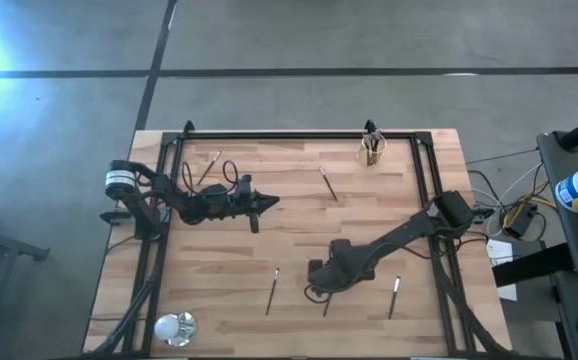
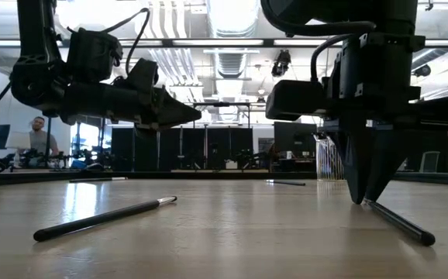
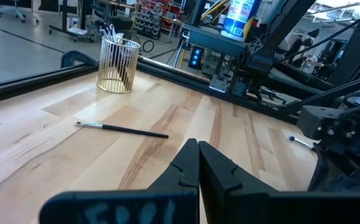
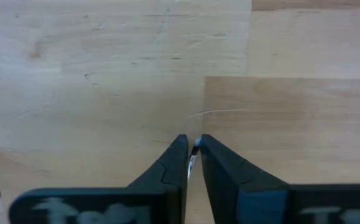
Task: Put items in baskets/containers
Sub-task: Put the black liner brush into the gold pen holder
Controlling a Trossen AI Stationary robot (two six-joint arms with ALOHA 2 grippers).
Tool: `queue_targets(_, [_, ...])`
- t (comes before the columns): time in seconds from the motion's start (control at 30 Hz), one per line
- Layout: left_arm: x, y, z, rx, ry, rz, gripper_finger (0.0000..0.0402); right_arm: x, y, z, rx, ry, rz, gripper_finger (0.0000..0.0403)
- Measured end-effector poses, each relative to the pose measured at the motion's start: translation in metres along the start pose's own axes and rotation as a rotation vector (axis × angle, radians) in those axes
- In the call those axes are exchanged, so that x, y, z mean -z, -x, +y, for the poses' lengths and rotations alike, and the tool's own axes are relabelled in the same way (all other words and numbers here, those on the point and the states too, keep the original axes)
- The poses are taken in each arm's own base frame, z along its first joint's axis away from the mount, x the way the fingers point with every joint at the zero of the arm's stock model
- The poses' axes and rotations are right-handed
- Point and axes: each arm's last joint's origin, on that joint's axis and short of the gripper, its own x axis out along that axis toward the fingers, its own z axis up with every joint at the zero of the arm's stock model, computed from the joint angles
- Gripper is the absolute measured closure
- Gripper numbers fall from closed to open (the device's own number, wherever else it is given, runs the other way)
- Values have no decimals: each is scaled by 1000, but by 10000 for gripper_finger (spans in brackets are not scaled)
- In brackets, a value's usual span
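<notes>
Your right gripper (image 4: 193, 149) is down at the table (image 1: 299, 210), toward the near middle, fingers pinched in narrow around the silvery tip of a stick (image 2: 398, 220) — you can see the tip squeezed between the 2 pads in the right wrist view. In the low view the fingertips touch the wood and the rest of that stick lies flat on the table, trailing away from them, so it's gripped but not lifted.

Your left gripper (image 1: 267, 202) hangs above the table on the left side, fingers fully closed on nothing, pointing toward the middle.

The cup (image 1: 372, 150) stands upright at the far edge, right of centre, well apart from both grippers, with a few sticks already standing in it.

Loose sticks you can see from above: 1 near the far middle (image 1: 328, 184), 1 at the far left (image 1: 209, 167), 1 left of the right gripper (image 1: 272, 290) and 1 to its right (image 1: 394, 296). A white ball (image 1: 173, 326) sits at the near-left corner.
</notes>
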Motion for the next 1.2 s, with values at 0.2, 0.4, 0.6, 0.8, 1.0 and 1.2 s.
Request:
queue_targets(0.2, [0, 0, 0, 0, 0, 0, 402, 0, 0, -1, -1, 38, -13, 393])
queue_targets(0.4, [0, 0, 0, 0, 4, -1, 402, -2, 10, -1, -25, 102, -11, 395])
queue_targets(0.6, [0, 0, 0, 1, 5, -3, 402, -10, 39, -4, -136, 167, -97, 395])
queue_targets(0.8, [-1, 0, 0, 2, 6, -8, 402, -27, 76, -12, -242, 219, -289, 395])
queue_targets(1.0, [-1, 0, 0, 3, 7, -11, 402, -62, 118, -26, -311, 219, -534, 395])
queue_targets(1.2, [-1, 0, 0, 2, 7, -10, 402, -109, 154, -40, -299, 258, -704, 395])
